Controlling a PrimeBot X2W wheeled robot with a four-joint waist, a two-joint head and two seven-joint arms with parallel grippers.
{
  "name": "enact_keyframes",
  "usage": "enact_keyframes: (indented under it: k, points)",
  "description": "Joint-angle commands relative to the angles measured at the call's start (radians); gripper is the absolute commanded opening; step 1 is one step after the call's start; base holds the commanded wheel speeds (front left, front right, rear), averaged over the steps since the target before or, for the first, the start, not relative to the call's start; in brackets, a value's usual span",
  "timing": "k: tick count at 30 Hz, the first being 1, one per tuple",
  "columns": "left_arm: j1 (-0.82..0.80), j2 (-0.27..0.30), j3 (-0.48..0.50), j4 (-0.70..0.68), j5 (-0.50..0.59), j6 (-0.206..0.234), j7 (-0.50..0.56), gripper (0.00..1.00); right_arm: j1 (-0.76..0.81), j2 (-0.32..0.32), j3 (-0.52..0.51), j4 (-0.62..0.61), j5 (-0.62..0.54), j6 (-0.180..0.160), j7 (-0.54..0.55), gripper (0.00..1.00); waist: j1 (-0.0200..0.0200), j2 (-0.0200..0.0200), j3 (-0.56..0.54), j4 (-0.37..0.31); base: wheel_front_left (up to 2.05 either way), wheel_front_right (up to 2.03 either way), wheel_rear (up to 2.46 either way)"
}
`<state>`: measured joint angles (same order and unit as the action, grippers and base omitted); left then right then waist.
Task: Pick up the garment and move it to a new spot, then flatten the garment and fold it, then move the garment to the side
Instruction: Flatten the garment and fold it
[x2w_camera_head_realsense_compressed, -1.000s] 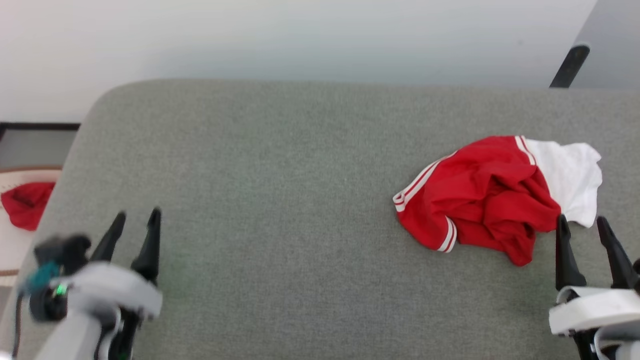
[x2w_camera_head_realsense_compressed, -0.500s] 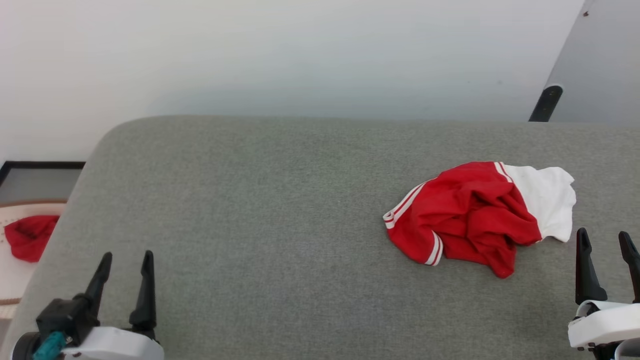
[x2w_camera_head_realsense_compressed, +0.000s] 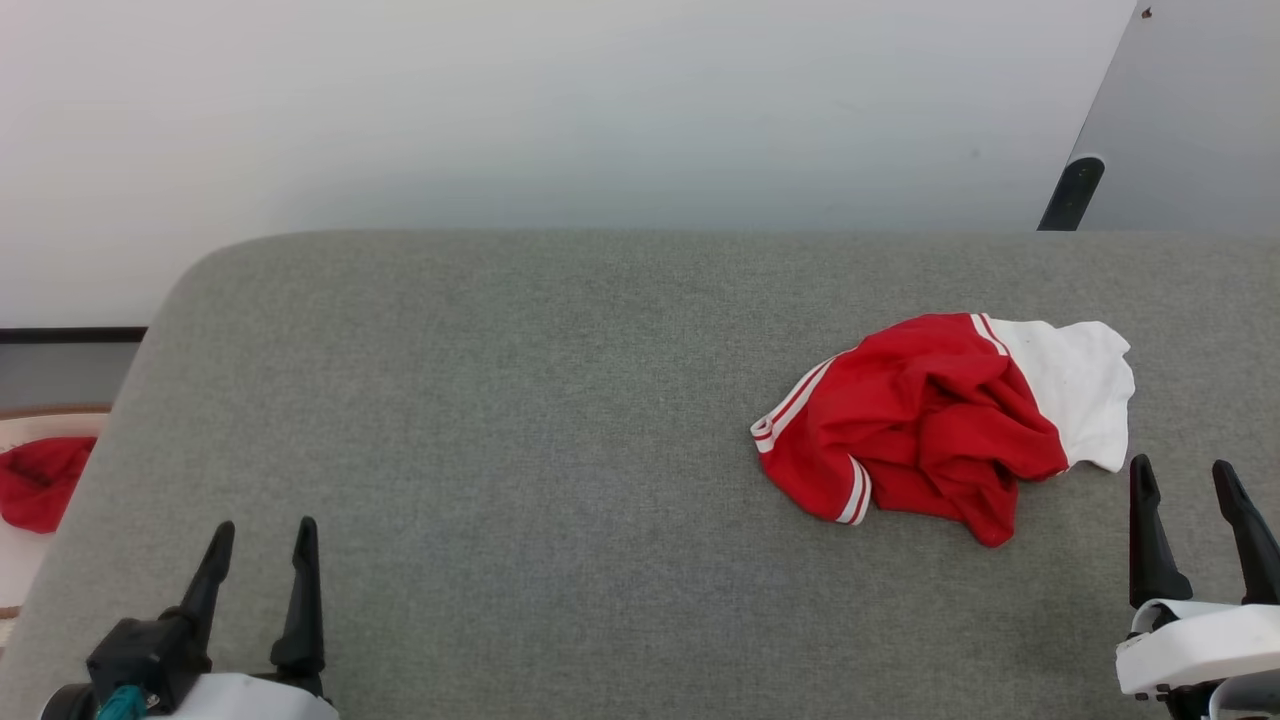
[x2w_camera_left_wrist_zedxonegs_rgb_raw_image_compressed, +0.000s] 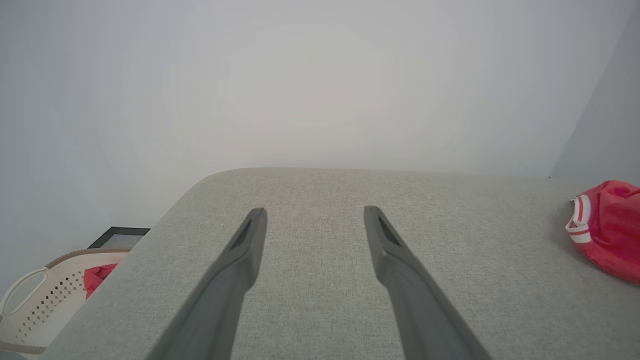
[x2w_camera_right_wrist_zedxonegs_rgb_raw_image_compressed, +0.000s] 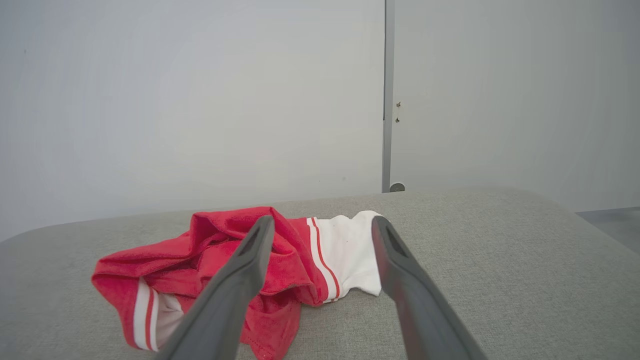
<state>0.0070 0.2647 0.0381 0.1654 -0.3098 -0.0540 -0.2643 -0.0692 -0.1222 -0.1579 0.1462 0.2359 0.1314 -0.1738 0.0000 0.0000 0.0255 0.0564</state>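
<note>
Red garment (x2w_camera_head_realsense_compressed: 920, 430), one white sleeve (x2w_camera_head_realsense_compressed: 1075, 390), red-and-white striped trim (x2w_camera_head_realsense_compressed: 855, 492), just ahead and left of right tool (x2w_camera_head_realsense_compressed: 1181, 463). Black fingers (x2w_camera_head_realsense_compressed: 1148, 530), white shell, on it and on left tool (x2w_camera_head_realsense_compressed: 265, 523). Mottled grey desk (x2w_camera_head_realsense_compressed: 500, 400). Cream perforated basket (x2w_camera_left_wrist_zedxonegs_rgb_raw_image_compressed: 45, 295), plain red cloth (x2w_camera_head_realsense_compressed: 40, 485) inside, left of left tool.

Both pincers (x2w_camera_head_realsense_compressed: 260, 528) (x2w_camera_head_realsense_compressed: 1185, 467) spread, empty

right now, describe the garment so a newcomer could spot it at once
Look at the wide grey padded surface, towards its right side, just ahead of the right gripper. The garment lies crumpled there. Unlike the plain red cloth off the left edge, it has a white sleeve and red-and-white striped trim.
</note>
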Motion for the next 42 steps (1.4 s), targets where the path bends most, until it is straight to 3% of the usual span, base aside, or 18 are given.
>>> enact_keyframes:
  k: [1, 18, 23, 30, 34, 39, 42]
  points:
    - [-0.001, -0.006, 0.007, -0.001, 0.014, -0.008, 0.000, 1.00, -0.011, 0.001, 0.003, -0.002, -0.005, -0.001, 0.003, 1.00, 0.0000, 0.0000, 0.004, 0.000, 0.00, 0.00, 0.00]
    - [-0.011, -0.037, 0.028, 0.000, 0.056, -0.034, 0.000, 1.00, -0.021, 0.007, 0.015, 0.012, -0.002, -0.001, -0.009, 1.00, 0.0000, 0.0000, 0.010, 0.002, 0.00, 0.00, 0.00]
    - [-0.032, -0.039, -0.011, 0.018, 0.068, -0.050, 0.000, 1.00, -0.026, 0.011, 0.021, 0.018, -0.002, -0.001, -0.012, 1.00, 0.0000, 0.0000, 0.015, -0.003, 0.00, 0.00, 0.00]
    - [-0.254, 0.021, -0.182, 0.077, 0.040, -0.076, 0.060, 1.00, -0.061, 0.024, 0.036, 0.009, -0.005, -0.001, -0.019, 1.00, 0.0000, 0.0000, 0.061, -0.035, 0.00, 0.00, 0.00]
    - [-0.465, 0.081, -0.385, 0.122, -0.042, -0.077, 0.102, 1.00, -0.090, 0.034, 0.042, 0.010, -0.003, -0.001, -0.030, 1.00, 0.0000, 0.0000, 0.119, -0.068, 0.00, 0.00, 0.00]
    - [-0.734, 0.121, -0.653, 0.254, -0.240, -0.077, 0.203, 1.00, -0.128, 0.053, 0.057, 0.036, 0.001, -0.001, -0.056, 1.00, 0.0000, 0.0000, 0.188, -0.125, 0.00, 0.00, 0.00]
    - [-0.841, 0.133, -0.795, 0.328, -0.456, -0.076, 0.389, 1.00, -0.145, 0.062, 0.070, 0.060, 0.010, -0.001, -0.071, 1.00, 0.0000, 0.0000, 0.219, -0.169, 0.00, 0.00, 0.00]
